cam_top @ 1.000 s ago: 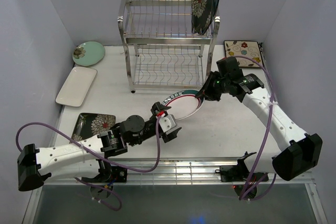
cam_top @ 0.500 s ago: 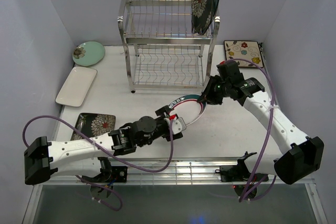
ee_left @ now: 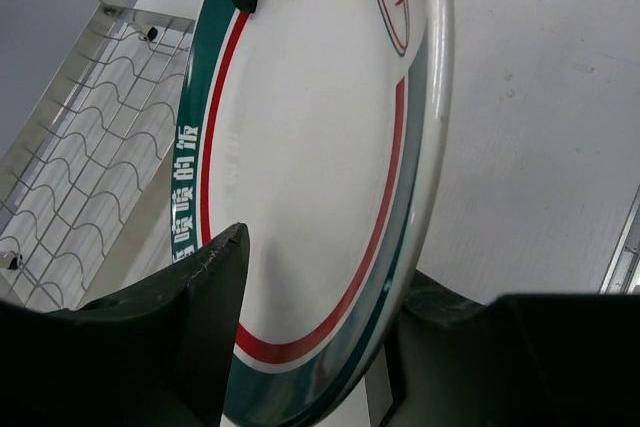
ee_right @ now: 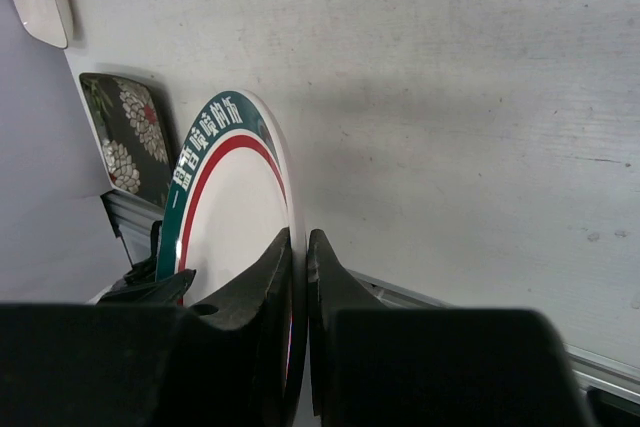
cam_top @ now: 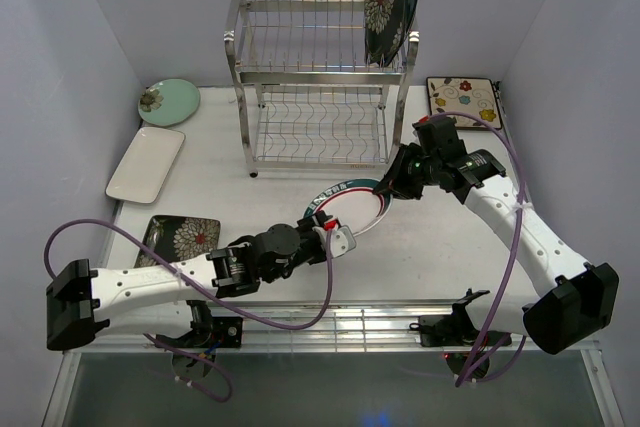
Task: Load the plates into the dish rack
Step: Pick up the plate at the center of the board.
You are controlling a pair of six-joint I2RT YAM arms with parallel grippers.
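The round white teal-rimmed plate (cam_top: 350, 205) (ee_left: 310, 147) (ee_right: 225, 207) stands tilted on edge above the table in front of the dish rack (cam_top: 315, 97). My right gripper (cam_top: 388, 185) (ee_right: 298, 237) is shut on its far rim. My left gripper (cam_top: 325, 232) (ee_left: 325, 267) straddles the near rim, one finger on each side with a little gap showing, still open. A dark floral square plate (cam_top: 385, 7) stands in the rack's top tier with a plain teal plate (cam_top: 412, 2) behind it.
On the table lie a pale green round plate (cam_top: 168, 101), a white rectangular plate (cam_top: 146, 163), a dark floral square plate (cam_top: 180, 237) (ee_right: 125, 132) at the near left, and a cream flowered square plate (cam_top: 462, 100) at the far right. Walls close in both sides.
My left arm lowered a little at the plate's near rim and its jaws narrowed around it. The right gripper kept its hold and shifted slightly.
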